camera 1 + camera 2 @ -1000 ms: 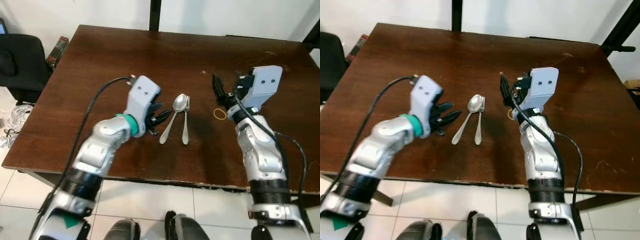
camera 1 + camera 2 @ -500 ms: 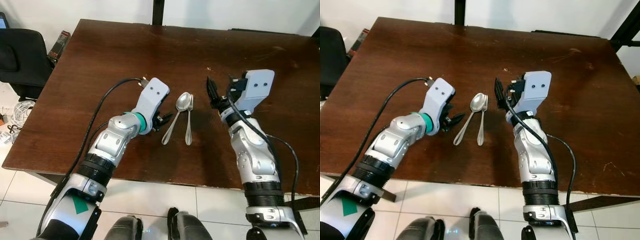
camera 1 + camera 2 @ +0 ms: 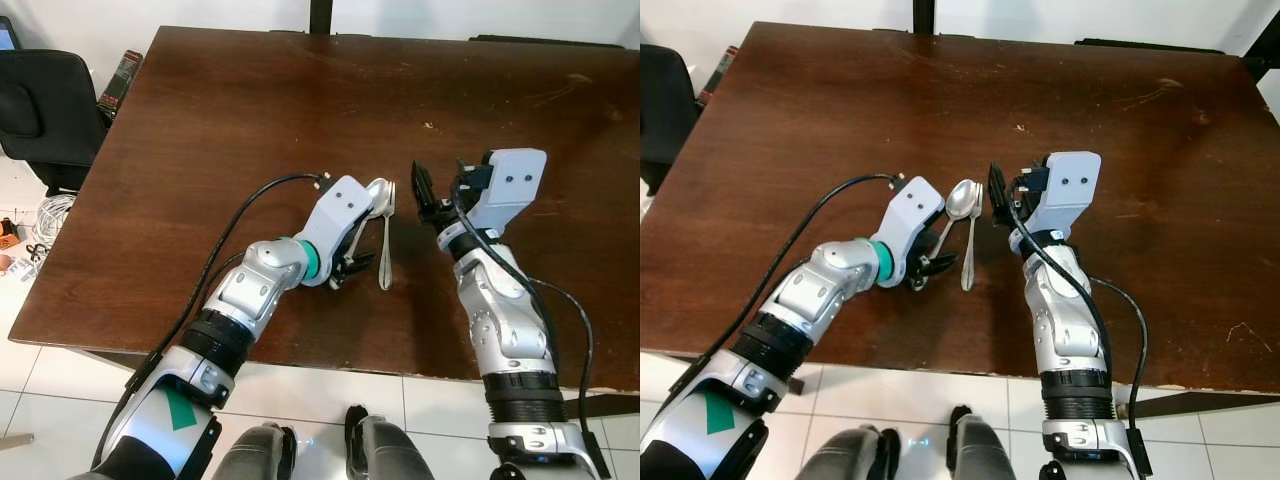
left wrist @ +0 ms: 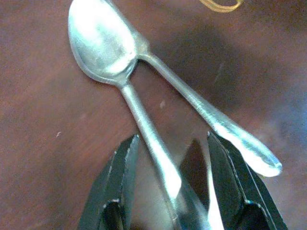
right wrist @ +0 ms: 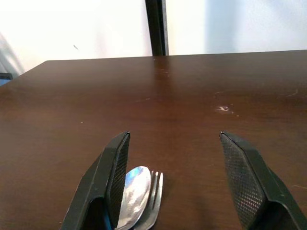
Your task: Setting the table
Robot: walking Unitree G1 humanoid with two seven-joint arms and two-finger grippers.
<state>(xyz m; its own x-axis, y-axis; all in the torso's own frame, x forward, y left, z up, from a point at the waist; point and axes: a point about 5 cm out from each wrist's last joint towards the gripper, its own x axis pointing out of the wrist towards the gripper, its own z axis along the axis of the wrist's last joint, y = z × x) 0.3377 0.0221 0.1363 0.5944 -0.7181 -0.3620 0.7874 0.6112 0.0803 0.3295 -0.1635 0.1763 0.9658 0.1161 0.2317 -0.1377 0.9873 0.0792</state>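
Since a second ago, the left claw (image 3: 355,268) had moved down and to the right to the spoon (image 3: 372,205), and its open fingers (image 4: 119,179) straddled the spoon's handle, low on the dark wooden surface (image 3: 250,120). Just beside the spoon, on the side away from that claw, lay a fork (image 3: 386,245), the two heads overlapping. Right claw (image 3: 1002,195) hovered open just past the fork. A yellow rubber band (image 4: 218,5) lay beyond the cutlery.
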